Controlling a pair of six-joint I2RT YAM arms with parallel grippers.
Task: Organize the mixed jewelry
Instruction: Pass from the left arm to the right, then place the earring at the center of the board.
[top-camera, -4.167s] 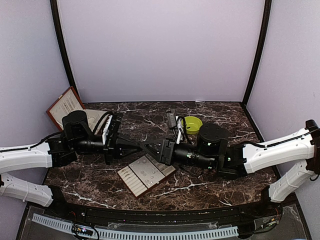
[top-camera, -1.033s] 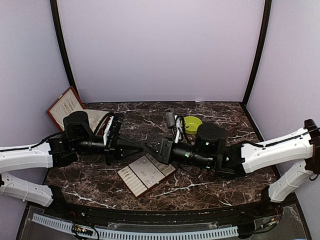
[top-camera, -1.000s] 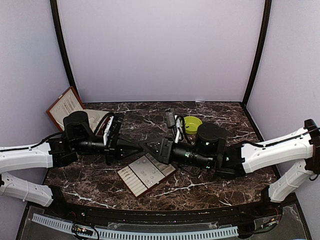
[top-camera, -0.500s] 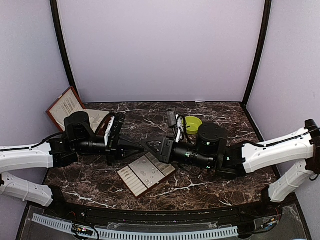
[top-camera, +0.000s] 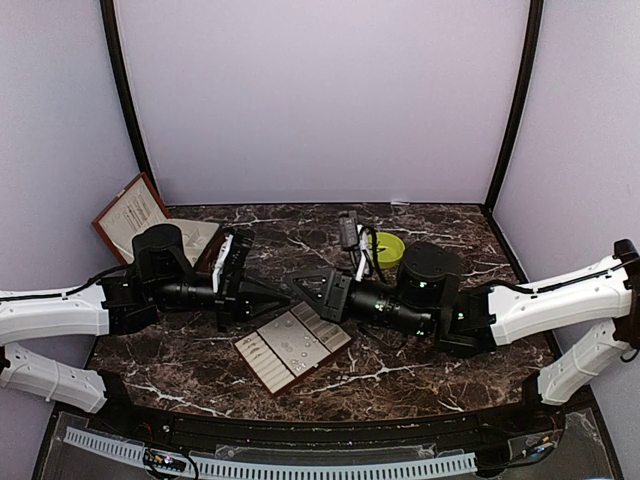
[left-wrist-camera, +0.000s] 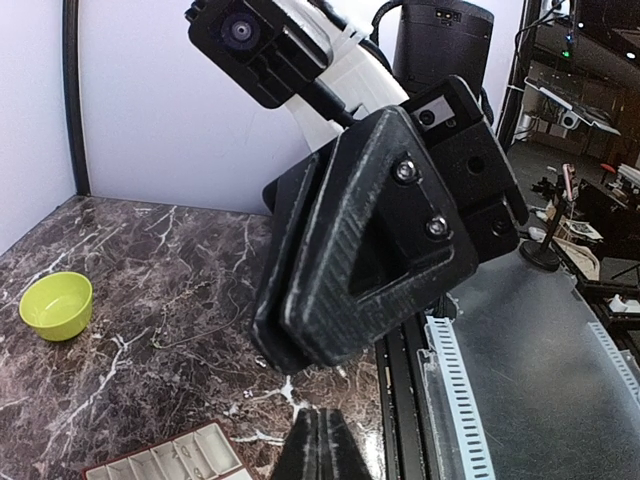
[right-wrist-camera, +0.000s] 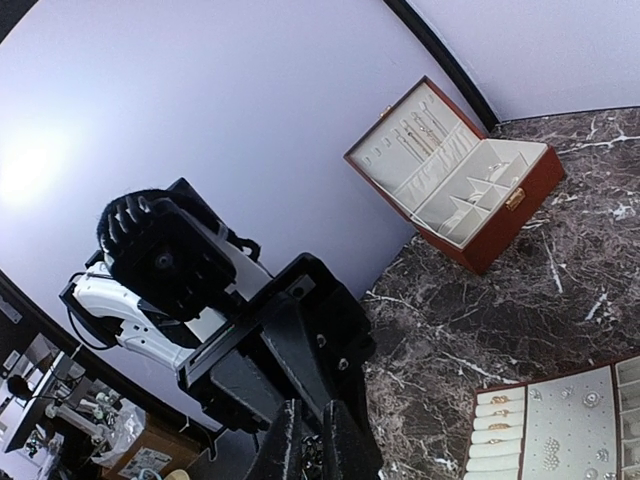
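My two grippers meet tip to tip just above the far edge of the cream compartment tray (top-camera: 292, 348). My left gripper (top-camera: 283, 293) is slightly open, its fingertips (left-wrist-camera: 322, 450) close together with nothing showing between them. My right gripper (top-camera: 303, 284) fills the left wrist view (left-wrist-camera: 380, 230). It is shut with a narrow gap, and a tiny glittering silvery piece (right-wrist-camera: 311, 458) sits between its fingers. The tray holds small rings (right-wrist-camera: 500, 405) and studs (right-wrist-camera: 590, 398). A thin chain (left-wrist-camera: 190, 335) and tiny pieces (left-wrist-camera: 247, 394) lie on the marble.
A yellow-green bowl (top-camera: 385, 246) stands behind the right wrist and also shows in the left wrist view (left-wrist-camera: 55, 303). The open reddish-brown box (top-camera: 130, 215) stands at the back left, by the wall (right-wrist-camera: 470, 190). A black rail runs along the near table edge (left-wrist-camera: 405, 380).
My left gripper has moved a little to the right and my right wrist has shifted slightly right and back. The two tips stay together above the tray.
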